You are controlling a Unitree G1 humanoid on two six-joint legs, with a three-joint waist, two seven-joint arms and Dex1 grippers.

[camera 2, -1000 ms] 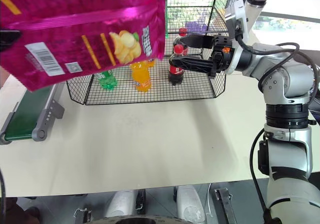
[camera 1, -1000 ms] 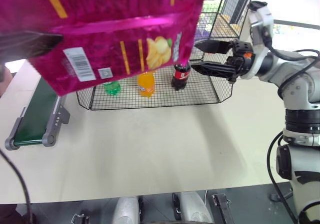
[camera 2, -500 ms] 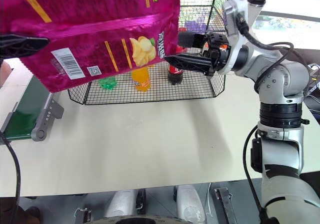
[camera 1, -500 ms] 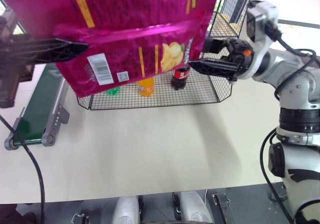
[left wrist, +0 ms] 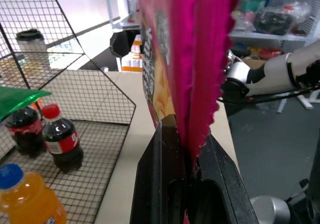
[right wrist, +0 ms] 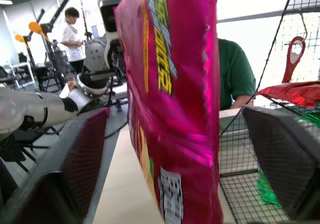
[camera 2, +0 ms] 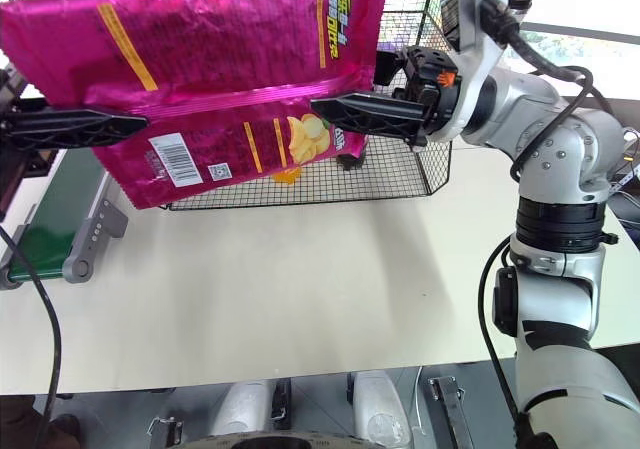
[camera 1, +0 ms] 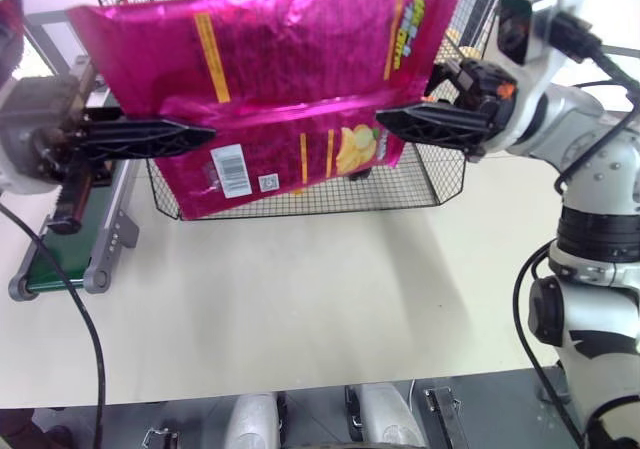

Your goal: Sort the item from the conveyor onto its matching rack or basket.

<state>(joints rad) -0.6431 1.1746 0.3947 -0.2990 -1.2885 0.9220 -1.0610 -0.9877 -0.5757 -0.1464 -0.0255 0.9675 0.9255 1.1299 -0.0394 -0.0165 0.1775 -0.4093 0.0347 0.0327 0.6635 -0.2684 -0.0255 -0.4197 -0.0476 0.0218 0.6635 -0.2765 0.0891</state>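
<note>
The item, a magenta-pink snack bag [camera 1: 290,69], hangs upright in the air in front of the black wire rack [camera 1: 440,174], its printed face toward me. My left gripper [camera 1: 208,132] is shut on the bag's left edge; in the left wrist view the bag's [left wrist: 195,59] crimped seam is pinched between the fingers [left wrist: 160,184]. My right gripper [camera 1: 385,119] is open and straddles the bag's right edge. One finger [right wrist: 85,154] stands on each side of the bag [right wrist: 175,99], with gaps. The dark-green conveyor [camera 1: 60,234] lies at the left, below the left arm.
Cola bottles [left wrist: 60,144] and an orange bottle [left wrist: 25,199] stand on the rack's floor, and a green bag [left wrist: 20,94] lies on its shelf. A red bag [right wrist: 295,92] lies on the rack's shelf. A person in a green shirt [right wrist: 235,79] stands behind the table. Bare tabletop [camera 1: 300,289] lies in front.
The left gripper has brought the bag down and toward the right gripper. The right gripper has moved in around the bag's right edge, and its fingers stand about as wide open as before.
</note>
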